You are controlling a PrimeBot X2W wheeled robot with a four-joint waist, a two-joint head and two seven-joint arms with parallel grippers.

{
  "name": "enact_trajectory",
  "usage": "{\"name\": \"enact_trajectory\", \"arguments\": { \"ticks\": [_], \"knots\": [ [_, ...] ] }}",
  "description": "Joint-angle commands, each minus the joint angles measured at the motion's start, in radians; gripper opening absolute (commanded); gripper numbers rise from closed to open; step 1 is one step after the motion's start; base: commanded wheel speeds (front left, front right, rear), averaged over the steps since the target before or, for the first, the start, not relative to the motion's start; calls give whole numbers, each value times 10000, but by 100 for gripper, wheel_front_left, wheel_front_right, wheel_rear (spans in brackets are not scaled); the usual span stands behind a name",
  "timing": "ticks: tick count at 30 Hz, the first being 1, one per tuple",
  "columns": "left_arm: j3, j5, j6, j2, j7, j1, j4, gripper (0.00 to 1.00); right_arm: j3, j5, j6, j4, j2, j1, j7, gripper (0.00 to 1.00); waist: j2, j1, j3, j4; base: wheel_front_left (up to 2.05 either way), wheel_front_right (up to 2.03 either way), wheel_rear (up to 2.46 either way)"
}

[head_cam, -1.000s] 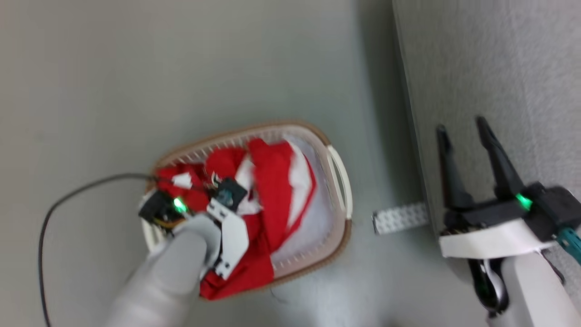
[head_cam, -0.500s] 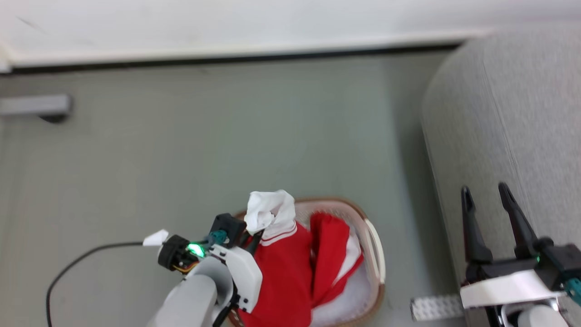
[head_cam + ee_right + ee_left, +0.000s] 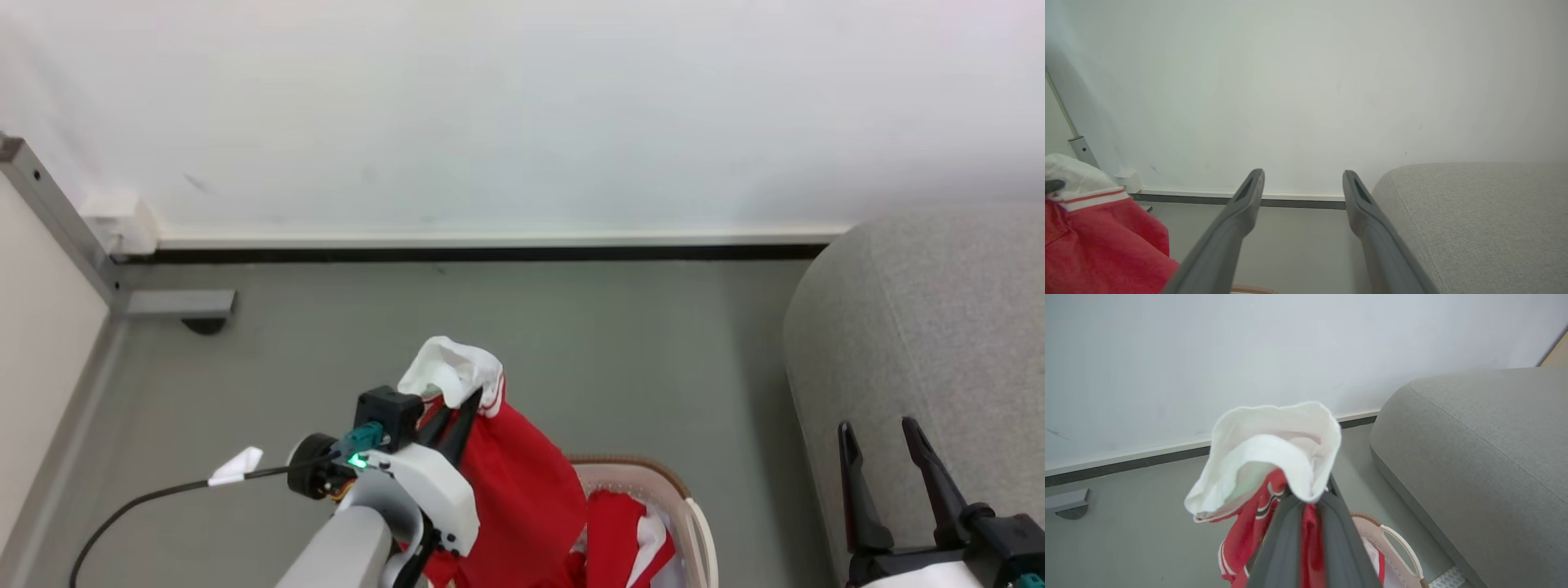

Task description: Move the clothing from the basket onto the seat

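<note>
My left gripper (image 3: 461, 407) is shut on the clothing (image 3: 522, 498), a red garment with a white trimmed end, and holds it lifted above the basket (image 3: 694, 523). In the left wrist view the dark fingers (image 3: 1331, 539) pinch the red clothing (image 3: 1241, 539), and its white end flops over the tips of the left gripper (image 3: 1306, 494). More red fabric lies in the basket (image 3: 1404, 555). The grey seat (image 3: 922, 327) stands to the right. My right gripper (image 3: 878, 433) is open in front of the seat (image 3: 1474, 220), nothing between the fingers (image 3: 1241, 208).
A white wall with a dark skirting line (image 3: 473, 254) runs along the back. A grey metal post and foot (image 3: 175, 304) stand at the left corner. A black cable (image 3: 147, 498) trails over the grey floor to the left arm.
The left gripper has risen out of the basket with the red garment hanging from it. The head camera has tilted up, so the basket has slid to the bottom edge.
</note>
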Motion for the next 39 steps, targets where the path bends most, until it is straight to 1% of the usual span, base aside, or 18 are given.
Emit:
{"name": "enact_trajectory", "arguments": {
  "ticks": [1, 11, 13, 16, 18, 21, 24, 27, 33, 39],
  "knots": [
    [80, -195, 61, 109, 60, 162, -257, 0, -24, -84, -17, 29, -45, 187, 6, 100, 0, 4, -297, -2, 0, 0, 0],
    [449, -398, 504, 767, 999, 379, -3051, 0, 228, -122, -17, -84, -200, 490, 4, 100, 0, 4, -649, -68, 0, 0, 0],
    [463, -398, 572, 900, 1254, 400, -3560, 0, 438, -151, -17, -156, -270, 467, 4, 100, 0, 4, -665, -71, 0, 0, 0],
    [445, -373, 638, 1068, 1603, 468, -4260, 0, 1084, -46, -17, -204, -390, 300, 4, 100, 0, 4, -684, -66, 0, 0, 0],
    [419, -377, 665, 1156, 1823, 487, -4650, 0, 1890, 116, -17, -148, -589, 64, 4, 100, 0, 4, -689, -63, 0, 0, 0],
    [328, -344, 662, 1261, 2093, 514, -5092, 0, 3503, 494, -17, 188, -1152, -478, 4, 100, 0, 4, -681, -35, 0, 0, 0],
    [172, -278, 648, 1265, 2299, 471, -5386, 0, 5147, 963, -19, 642, -1670, -1391, 4, 100, 0, 4, -689, 47, 0, 0, 0],
    [-2, -232, 594, 1203, 2450, 390, -5556, 0, 6499, 1397, -19, 1282, -2042, -2490, 4, 100, 0, 4, -678, 157, 0, 0, 0],
    [-492, -198, 384, 974, 2603, 226, -5806, 0, 8637, 2634, -19, 2609, -2264, -4505, 6, 100, 0, 4, -653, 462, 0, 0, 0],
    [-946, -272, 258, 716, 2710, 196, -6104, 0, 10225, 3890, -19, 3851, -2203, -5754, 4, 100, 0, 4, -557, 769, 0, 0, 0]
  ]
}}
